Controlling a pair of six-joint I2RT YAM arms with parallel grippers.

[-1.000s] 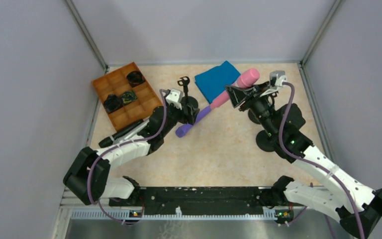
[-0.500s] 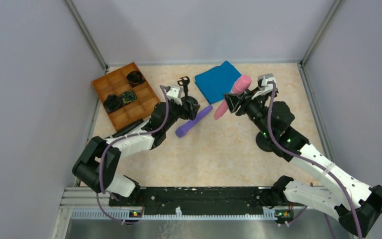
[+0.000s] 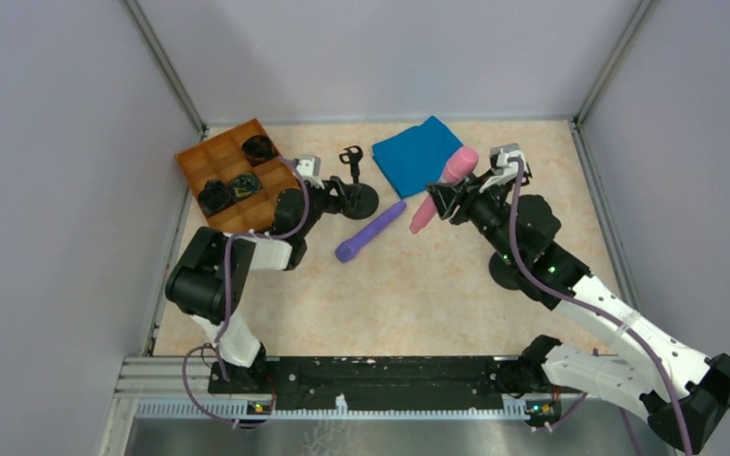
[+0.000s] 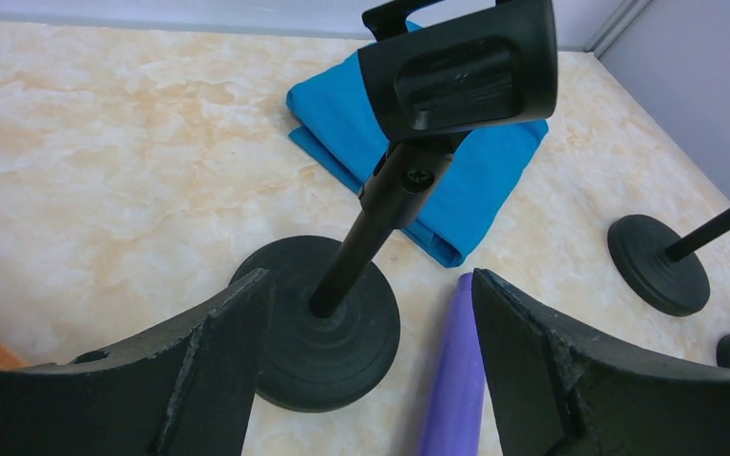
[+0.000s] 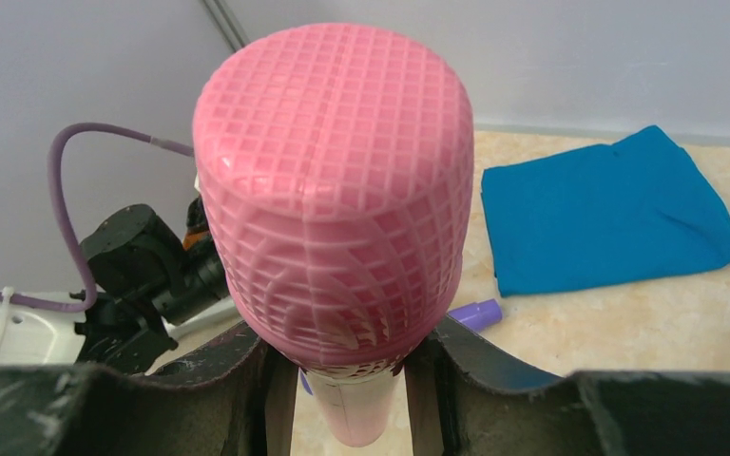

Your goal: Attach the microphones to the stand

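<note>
A black microphone stand (image 3: pixel 354 190) with an empty clip (image 4: pixel 456 66) stands left of centre. My left gripper (image 3: pixel 328 196) is open well above its round base (image 4: pixel 328 318), facing the pole, without touching it. A purple microphone (image 3: pixel 371 231) lies flat just right of that base and also shows in the left wrist view (image 4: pixel 456 380). My right gripper (image 3: pixel 443 199) is shut on a pink microphone (image 3: pixel 442 188), held tilted above the table with its mesh head (image 5: pixel 333 190) toward the wrist camera. A second stand base (image 3: pixel 507 273) sits partly hidden behind my right arm.
A folded blue cloth (image 3: pixel 418 152) lies at the back behind the stand. An orange compartment tray (image 3: pixel 238 185) with a few dark parts stands at the back left, close to my left arm. Grey walls enclose the table on three sides.
My left gripper has drawn back left from the purple microphone and now faces the stand's pole, well above the base. My right gripper has carried the pink microphone slightly lower.
</note>
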